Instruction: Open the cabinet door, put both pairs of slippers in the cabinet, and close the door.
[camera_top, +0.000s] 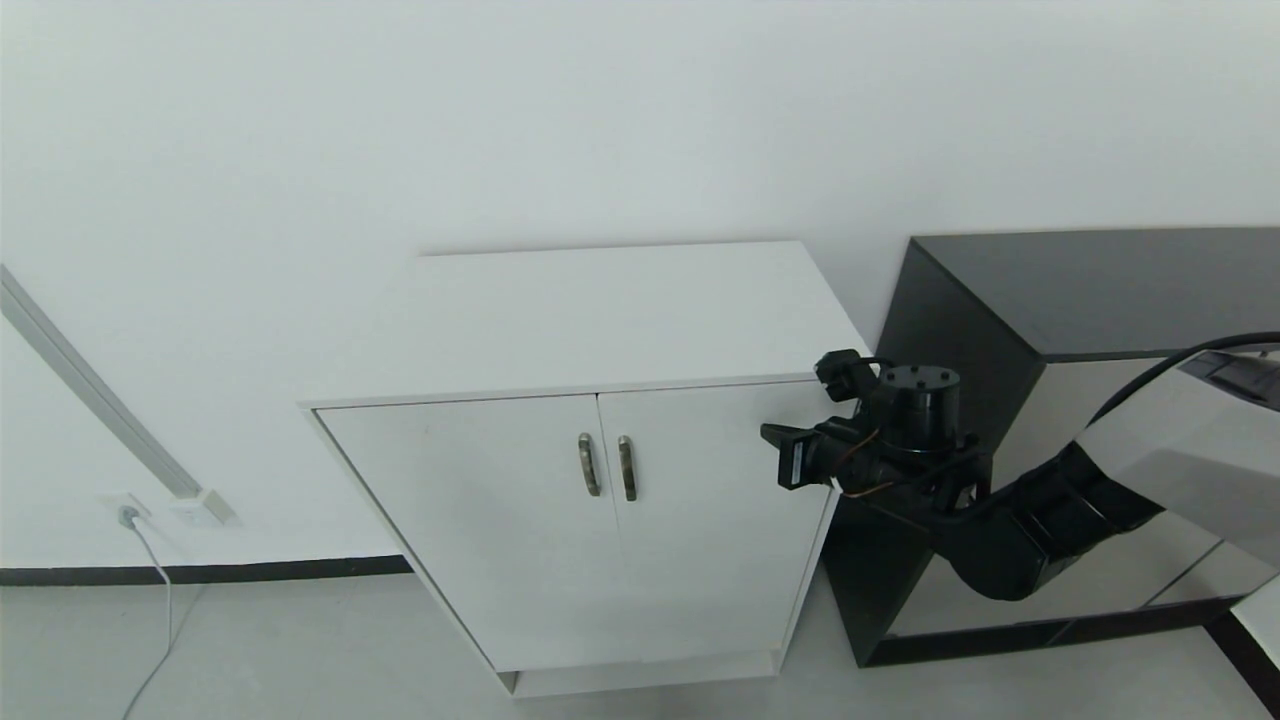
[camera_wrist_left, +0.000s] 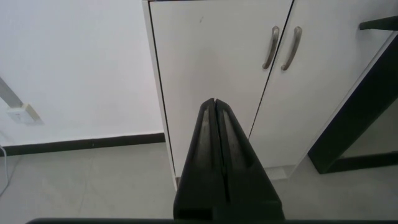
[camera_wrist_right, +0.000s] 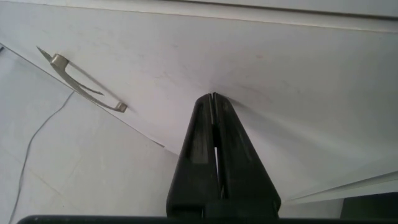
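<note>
The white cabinet (camera_top: 600, 330) stands against the wall with both doors closed. Two metal handles (camera_top: 607, 466) sit side by side at the seam between the doors. My right gripper (camera_top: 785, 455) is shut, its tips (camera_wrist_right: 213, 96) at or just off the face of the right door (camera_wrist_right: 280, 74), well to the side of that door's handle (camera_wrist_right: 87, 87). My left gripper (camera_wrist_left: 214, 102) is shut and holds nothing. It hangs lower down in front of the left door (camera_wrist_left: 211, 56), some way back from the handles (camera_wrist_left: 281, 47).
A black cabinet with mirrored fronts (camera_top: 1050, 300) stands right beside the white one, with the right arm in front of it. On the wall to the left are an outlet (camera_top: 128, 512) with a cable running down and a slanted cable duct (camera_top: 90, 390). Bare grey floor (camera_top: 300, 650) lies in front.
</note>
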